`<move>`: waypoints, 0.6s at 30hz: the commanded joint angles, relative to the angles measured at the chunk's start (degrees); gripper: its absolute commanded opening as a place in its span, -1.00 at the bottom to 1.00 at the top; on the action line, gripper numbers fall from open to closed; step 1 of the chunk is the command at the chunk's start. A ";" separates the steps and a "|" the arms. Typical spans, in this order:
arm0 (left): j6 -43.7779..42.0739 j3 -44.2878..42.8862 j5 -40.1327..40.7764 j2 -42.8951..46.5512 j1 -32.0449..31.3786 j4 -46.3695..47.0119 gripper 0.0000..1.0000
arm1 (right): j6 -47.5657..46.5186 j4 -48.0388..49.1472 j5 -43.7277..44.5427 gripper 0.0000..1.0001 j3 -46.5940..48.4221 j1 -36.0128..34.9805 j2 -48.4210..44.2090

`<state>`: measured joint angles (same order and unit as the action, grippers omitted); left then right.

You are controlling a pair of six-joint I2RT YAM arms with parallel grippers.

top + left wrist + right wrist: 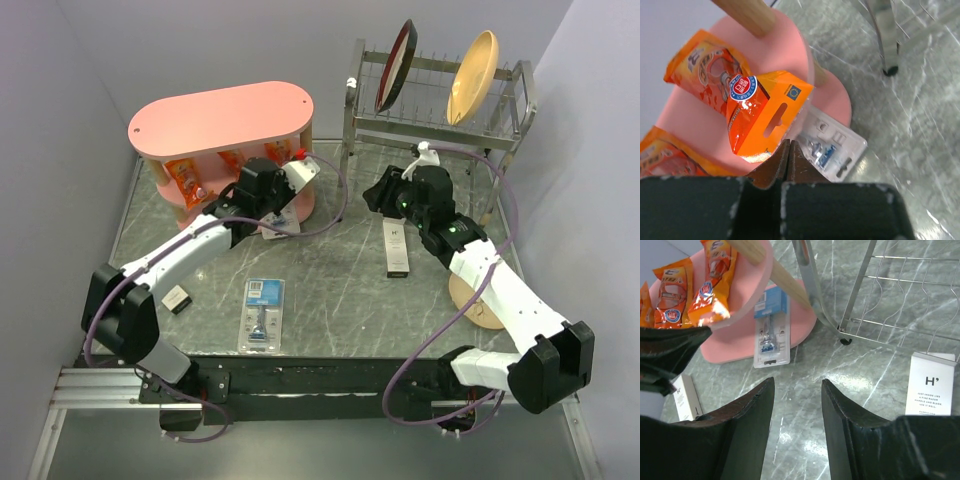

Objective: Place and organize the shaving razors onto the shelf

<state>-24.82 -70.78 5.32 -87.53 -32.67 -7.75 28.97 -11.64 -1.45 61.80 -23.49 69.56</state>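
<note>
One razor pack (262,313) lies flat on the table in front of the arms. The other razor pack (771,327) lies on the bottom board of the pink shelf (220,118), its lower end sticking out over the table; it also shows in the left wrist view (832,145). My left gripper (789,142) is shut and empty, hovering at the shelf's right end (272,205) well above that pack and beside an orange snack packet (755,110). My right gripper (797,381) is open and empty above bare table, right of the shelf (383,195).
A metal dish rack (440,120) with a dark plate (396,65) and a yellow plate (472,75) stands at the back right. A tall white-and-black box (397,247) lies mid-table, a smaller box (176,297) at the left. A wooden disc (478,300) lies under the right arm.
</note>
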 commanded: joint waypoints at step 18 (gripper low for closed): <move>-3.40 11.35 -22.98 19.49 -0.21 -24.15 0.75 | -8.75 3.29 -8.71 0.21 -1.94 2.30 1.19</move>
<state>-26.24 -65.91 -7.73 -74.67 -32.71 -22.65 26.02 -11.07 -4.08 61.41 -21.37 70.46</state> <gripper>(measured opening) 0.765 0.575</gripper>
